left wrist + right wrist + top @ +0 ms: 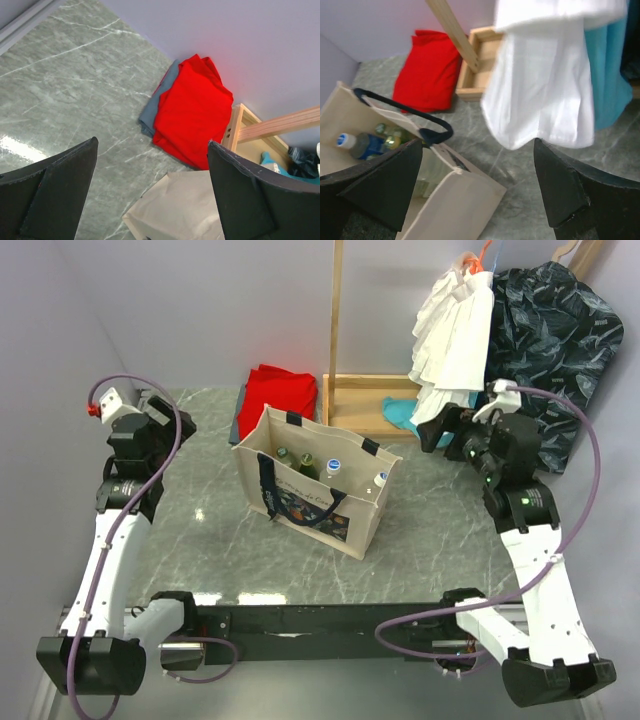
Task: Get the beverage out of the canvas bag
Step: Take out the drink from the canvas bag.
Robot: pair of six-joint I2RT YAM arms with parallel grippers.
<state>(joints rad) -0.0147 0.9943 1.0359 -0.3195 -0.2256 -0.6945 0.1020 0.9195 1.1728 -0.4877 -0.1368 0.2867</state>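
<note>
The canvas bag (366,524) stands upright and open at mid-table, beige with navy handles (405,112) and a dark printed panel on its near side. Inside it stand several beverage bottles: green ones (303,464) and clear ones with blue-white caps (335,467). The right wrist view looks down on a blue-capped bottle (359,144) in the bag (455,205). My left gripper (168,412) hovers open at the far left, apart from the bag, whose corner (175,210) shows between its fingers. My right gripper (437,430) hangs open to the right of the bag and above the tabletop, holding nothing.
A red folded cloth (280,395) on a grey-blue one lies behind the bag by the back wall. A wooden rack base (365,400) and post (336,310) stand at the back. White (455,330), teal (405,412) and dark patterned (555,330) garments hang close to my right gripper.
</note>
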